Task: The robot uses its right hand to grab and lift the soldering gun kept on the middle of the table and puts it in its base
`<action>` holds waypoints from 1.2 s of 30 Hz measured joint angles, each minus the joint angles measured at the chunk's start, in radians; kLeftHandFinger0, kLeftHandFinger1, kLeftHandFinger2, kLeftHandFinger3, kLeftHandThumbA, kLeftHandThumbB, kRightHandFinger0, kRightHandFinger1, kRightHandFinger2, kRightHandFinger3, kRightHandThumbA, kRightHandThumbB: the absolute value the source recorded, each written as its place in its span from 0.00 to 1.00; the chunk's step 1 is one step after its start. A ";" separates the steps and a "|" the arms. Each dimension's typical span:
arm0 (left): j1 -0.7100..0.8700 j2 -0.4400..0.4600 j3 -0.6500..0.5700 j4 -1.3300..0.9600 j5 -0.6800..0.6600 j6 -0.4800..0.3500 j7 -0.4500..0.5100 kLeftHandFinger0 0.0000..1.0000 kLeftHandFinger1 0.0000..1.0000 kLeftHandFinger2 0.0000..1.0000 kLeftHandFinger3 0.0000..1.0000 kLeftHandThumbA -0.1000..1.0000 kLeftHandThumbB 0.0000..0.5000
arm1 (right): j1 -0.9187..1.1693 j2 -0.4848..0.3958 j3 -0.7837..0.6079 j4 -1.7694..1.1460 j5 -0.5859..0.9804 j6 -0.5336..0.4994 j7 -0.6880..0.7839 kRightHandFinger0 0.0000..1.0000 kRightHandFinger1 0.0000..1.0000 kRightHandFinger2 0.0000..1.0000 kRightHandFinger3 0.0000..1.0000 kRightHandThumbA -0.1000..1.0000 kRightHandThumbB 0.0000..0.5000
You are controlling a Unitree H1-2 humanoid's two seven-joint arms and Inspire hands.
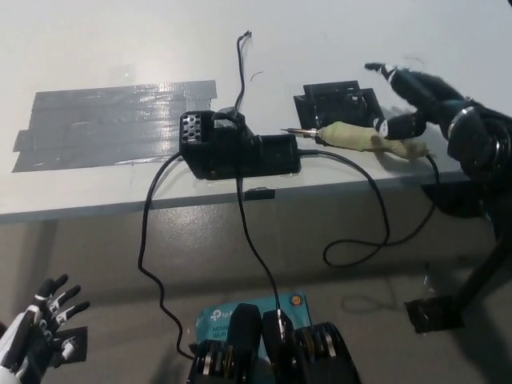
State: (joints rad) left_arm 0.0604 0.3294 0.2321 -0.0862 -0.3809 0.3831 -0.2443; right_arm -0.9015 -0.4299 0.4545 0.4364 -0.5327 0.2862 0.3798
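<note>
In your head view, the soldering gun [370, 141], its handle wrapped in pale, wrinkled tape, lies on the smooth grey table [120, 48] right of the boxy black base [238, 150]. Your black right hand [418, 104] hovers over the handle, fingers spread. The white left hand [36, 332] rests low at near left, fingers apart.

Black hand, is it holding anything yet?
Nothing yet. The right hand is open over the soldering gun, fingers spread around its taped handle. The left hand is empty too.
</note>
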 measured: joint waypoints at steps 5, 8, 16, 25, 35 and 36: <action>-0.001 0.006 -0.003 0.000 0.000 0.000 -0.010 0.81 0.91 1.00 1.00 0.84 0.14 | 0.010 -0.006 0.054 0.024 -0.032 0.005 0.012 1.00 1.00 1.00 1.00 0.52 0.65; -0.004 0.007 -0.007 0.000 0.001 0.000 -0.015 0.77 0.89 1.00 1.00 0.85 0.14 | 0.010 -0.024 0.133 0.052 -0.081 -0.001 0.019 1.00 1.00 1.00 1.00 0.51 0.64; -0.005 0.009 -0.022 0.000 0.004 -0.001 -0.016 0.76 0.89 1.00 1.00 0.83 0.09 | 0.007 -0.046 0.223 0.104 -0.168 -0.045 0.019 1.00 1.00 1.00 1.00 0.48 0.54; -0.007 0.009 -0.035 0.000 0.004 -0.001 -0.016 0.73 0.86 1.00 1.00 0.81 0.17 | -0.003 -0.025 0.233 0.114 -0.219 -0.064 0.020 1.00 1.00 1.00 1.00 0.49 0.57; -0.011 0.009 -0.051 -0.003 0.015 -0.001 -0.015 0.74 0.86 1.00 1.00 0.88 0.16 | -0.023 0.033 0.178 0.156 -0.223 -0.064 0.019 1.00 1.00 1.00 1.00 0.47 0.56; -0.012 0.009 -0.053 -0.003 0.016 -0.001 -0.015 0.73 0.86 1.00 1.00 0.89 0.17 | -0.023 0.034 0.171 0.156 -0.223 -0.064 0.019 1.00 1.00 1.00 1.00 0.47 0.56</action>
State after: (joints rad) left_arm 0.0489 0.3388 0.1792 -0.0892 -0.3650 0.3826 -0.2597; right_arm -0.9248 -0.3958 0.6259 0.5927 -0.7553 0.2226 0.3992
